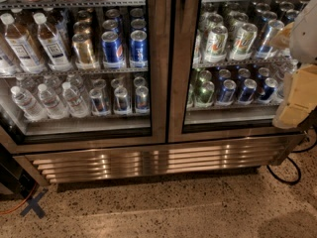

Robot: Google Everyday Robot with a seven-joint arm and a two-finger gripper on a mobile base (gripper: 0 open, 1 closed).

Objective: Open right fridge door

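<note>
The right fridge door (pixel 178 63) is a tall glass pane in a wide brown frame. It fills the right half of the view and lies shut against its twin. Behind its glass stand green, silver and blue cans (pixel 233 38). The left door (pixel 158 58) shows clear water bottles (pixel 44 100), blue cans and a gold can (pixel 83 48). My gripper (pixel 297 95) is a cream-coloured block below a white arm part at the right edge. It is in front of the right door's outer side, at the height of the lower shelf.
A ribbed steel grille (pixel 158 162) runs under both doors. A black cable (pixel 290 175) loops on the speckled floor at the right. A blue tape cross (pixel 32 205) and an orange cable (pixel 10 209) lie on the floor at the left.
</note>
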